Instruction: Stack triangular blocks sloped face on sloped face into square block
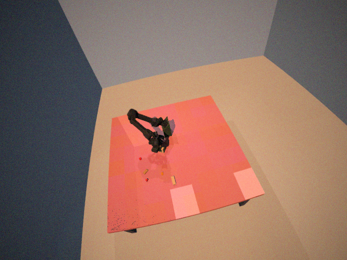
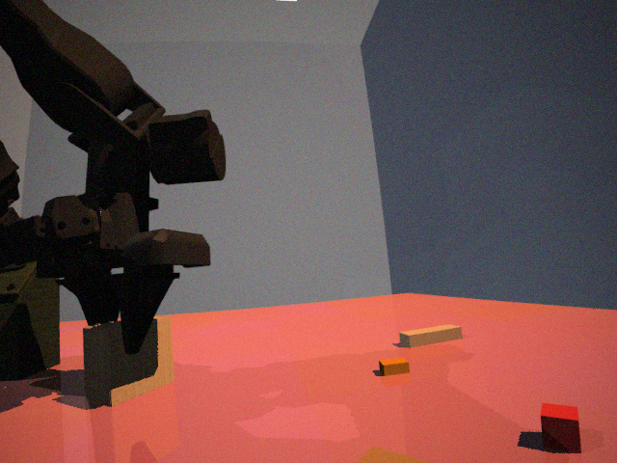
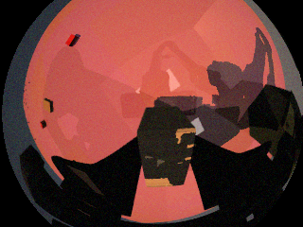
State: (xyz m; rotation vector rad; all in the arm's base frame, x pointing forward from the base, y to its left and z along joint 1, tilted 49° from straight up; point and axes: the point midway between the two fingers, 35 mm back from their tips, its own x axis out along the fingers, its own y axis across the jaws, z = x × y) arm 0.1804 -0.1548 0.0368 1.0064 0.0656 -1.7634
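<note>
upright, the tool (image 2: 117,343) grips the tan triangular block (image 2: 129,366), long axis across its fingers.

top view: looking down steeply from high and far off, taking in the whole pink surface (image 1: 212,156), the floor and three walls; the arm (image 1: 142,125) is showing small near the far-left part.
exterior view: sitting low, just above the surface (image 2: 448,318), facing across it toward the wall corner; very near, the gripper (image 2: 120,343) is filling the left side.
wrist view: riding on the arm, fisheye, looking down past the gripper (image 3: 166,151) onto the surface (image 3: 127,44); closest of the three.
shared: all three are showing the gripper; top and exterior are both catching the tan bar (image 1: 173,180) (image 2: 430,335) and the orange piece (image 1: 162,173) (image 2: 393,366).
</note>
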